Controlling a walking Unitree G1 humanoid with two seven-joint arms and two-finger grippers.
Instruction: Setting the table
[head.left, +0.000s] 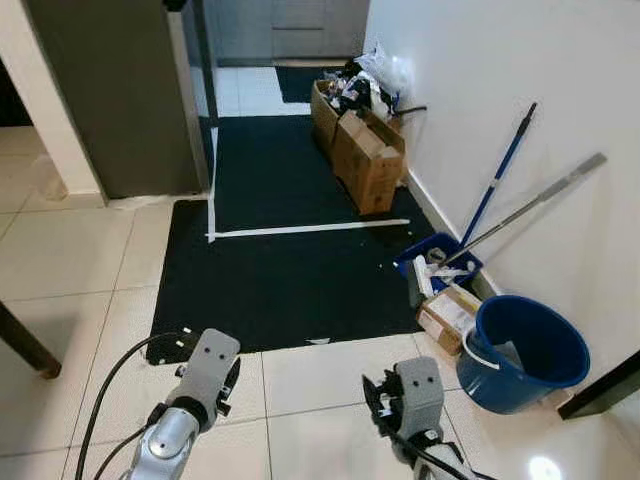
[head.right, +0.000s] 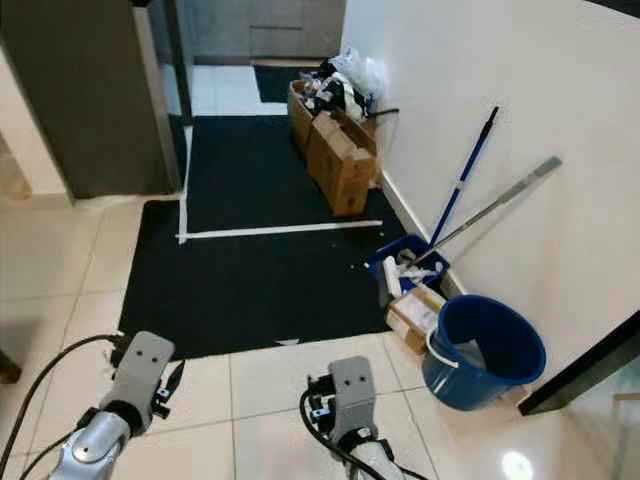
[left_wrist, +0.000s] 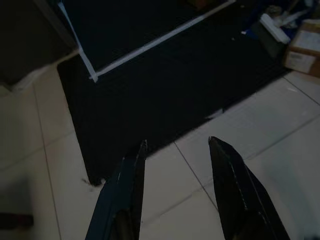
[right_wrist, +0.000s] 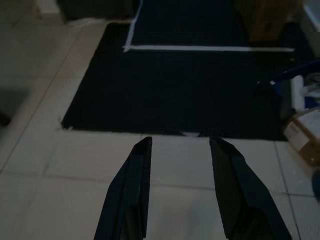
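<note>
No tableware is in sight. I am looking down at a tiled floor with a black mat (head.left: 290, 250). My left arm (head.left: 200, 385) and right arm (head.left: 412, 400) are held low at the bottom of the head views. In the left wrist view, my left gripper (left_wrist: 177, 143) is open over the tiles at the mat's near edge, with nothing between its fingers. My right gripper (right_wrist: 181, 141) is likewise open and empty above the tiles just short of the mat. A dark table leg (head.left: 25, 345) shows at the far left.
Along the white wall on the right stand cardboard boxes (head.left: 365, 150), a blue bucket (head.left: 525, 350), two leaning mop poles (head.left: 500, 190), a blue tray (head.left: 435, 262) and a small box (head.left: 447, 315). A tall dark cabinet (head.left: 110, 90) is at the back left.
</note>
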